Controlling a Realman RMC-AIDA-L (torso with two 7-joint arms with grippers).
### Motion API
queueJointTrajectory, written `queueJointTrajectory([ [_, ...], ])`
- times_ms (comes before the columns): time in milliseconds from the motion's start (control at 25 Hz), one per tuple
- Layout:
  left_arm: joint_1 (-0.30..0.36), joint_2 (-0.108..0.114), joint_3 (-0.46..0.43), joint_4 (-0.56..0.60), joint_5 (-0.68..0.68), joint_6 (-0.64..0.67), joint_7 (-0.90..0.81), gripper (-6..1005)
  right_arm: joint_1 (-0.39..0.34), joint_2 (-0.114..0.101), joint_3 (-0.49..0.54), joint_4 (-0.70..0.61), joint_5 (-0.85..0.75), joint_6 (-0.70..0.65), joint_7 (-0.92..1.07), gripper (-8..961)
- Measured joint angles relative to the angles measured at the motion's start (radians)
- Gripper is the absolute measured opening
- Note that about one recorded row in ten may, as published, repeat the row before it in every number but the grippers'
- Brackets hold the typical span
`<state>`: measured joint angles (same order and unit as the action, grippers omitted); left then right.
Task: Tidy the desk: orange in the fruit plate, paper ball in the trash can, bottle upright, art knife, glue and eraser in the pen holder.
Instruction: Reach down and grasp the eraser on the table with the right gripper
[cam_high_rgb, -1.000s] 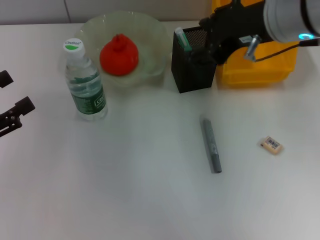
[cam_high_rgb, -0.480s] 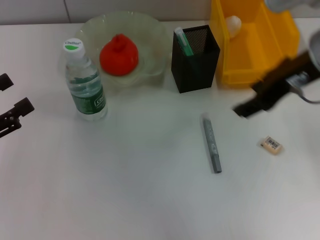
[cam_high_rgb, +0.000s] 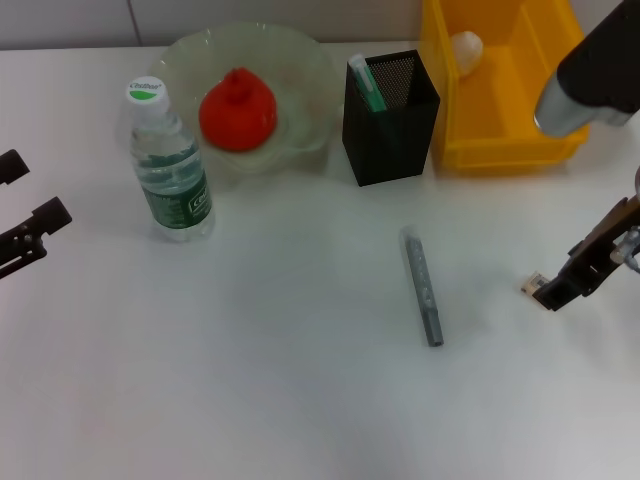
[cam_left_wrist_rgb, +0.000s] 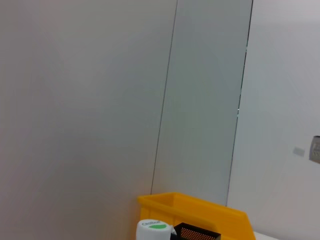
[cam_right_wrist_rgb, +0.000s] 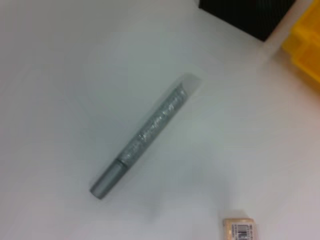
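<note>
Eraser (cam_high_rgb: 533, 285) is the step in hand, as we judge it. It lies flat on the table (cam_high_rgb: 300, 400) at the right, well apart from the holder (cam_high_rgb: 390, 120), and the right gripper (cam_high_rgb: 570, 278) hangs right at it, hiding most of it in the head view. We cannot tell from any view how wide that claw stands. The right wrist view shows the eraser (cam_right_wrist_rgb: 240, 231) at the frame's edge, label up, with the grey stick (cam_right_wrist_rgb: 145, 135) some way off.

The block is tiny and low, so we should centre the claw over it before going down. We should close across its short sides and come almost to the tabletop, or the tips will likely skate over it or flick it away. A gentle squeeze ought to do, since it looks light and a little soft.

For the drop, we should carry it high enough to pass the holder's rim. We should release it over the open part of the mouth, away from the green-and-white item (cam_high_rgb: 364, 82) that leans in one corner. The holder is narrow and could tip if bumped.

The orange (cam_high_rgb: 237, 110) sits in the plate (cam_high_rgb: 310, 60), the bottle (cam_high_rgb: 170, 165) stands upright, and the paper ball (cam_high_rgb: 465, 47) lies in the can (cam_high_rgb: 510, 140). So only the eraser and the stick (cam_high_rgb: 422, 288) look left to do. The left gripper (cam_high_rgb: 40, 188) rests at the table's left edge, spread wide and holding nothing.
</note>
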<state>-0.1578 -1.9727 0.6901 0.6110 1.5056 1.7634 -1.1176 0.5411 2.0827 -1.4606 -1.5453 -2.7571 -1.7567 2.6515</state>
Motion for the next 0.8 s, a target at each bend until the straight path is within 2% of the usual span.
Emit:
queueJointTrajectory([
  [280, 0.001, -0.006, 0.002, -0.001, 0.001, -0.013, 0.001, 813, -0.027, 0.001, -0.040, 0.069, -0.013, 0.102, -0.022, 678],
  [800, -0.010, -0.009, -0.003, 0.000, 0.026, -0.019, -0.005, 813, 0.004, -0.001, -0.040, 0.220, -0.005, 0.200, -0.023, 676],
])
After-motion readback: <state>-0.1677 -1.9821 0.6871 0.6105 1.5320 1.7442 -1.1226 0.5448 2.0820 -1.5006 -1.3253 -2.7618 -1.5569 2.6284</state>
